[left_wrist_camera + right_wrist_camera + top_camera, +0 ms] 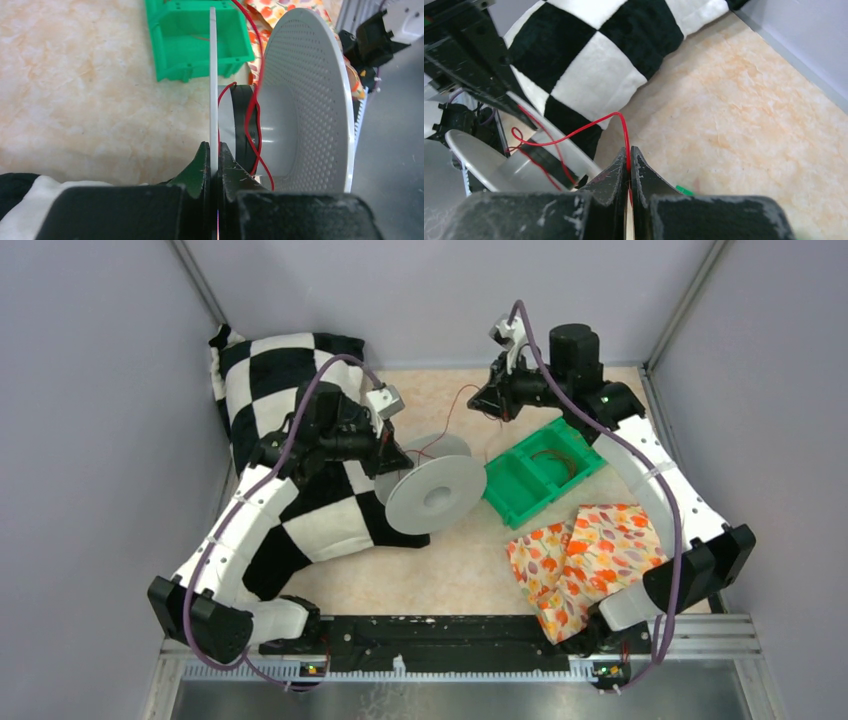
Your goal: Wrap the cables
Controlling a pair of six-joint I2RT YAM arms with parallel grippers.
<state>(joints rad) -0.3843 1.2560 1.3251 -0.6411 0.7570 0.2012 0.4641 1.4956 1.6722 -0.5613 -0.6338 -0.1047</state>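
Left fingers (204, 159) are clamping tight on the thin rim of one flange of the spool (310, 100) and holding it tilted well above the tabletop (75, 75), beside the checkered pillow (290, 440). Right fingers (620, 167) are pinching the red cable (625, 134), closed down to nearly nothing. The cable is arcing up out of that pinch and running across to the spool hub, where a few loose turns are sitting over a dark band. More wire seems to be lying in the green bin (512, 505), though it's too thin to be sure; a floral cloth (585, 560) is lying near it.

The cable is looking hair-thin, very light and springy, and it is holding its own curl rather than lying flat. It's probably slippery in a flat pinch and easy to kink or snap if yanked. The best hold is probably a short way back from the hub, giving just enough tension to lay turns between the flanges without slack loops jumping off. The spool seems light and rigid, but an edge grip like this is likely to twist if the cable is pulled hard.
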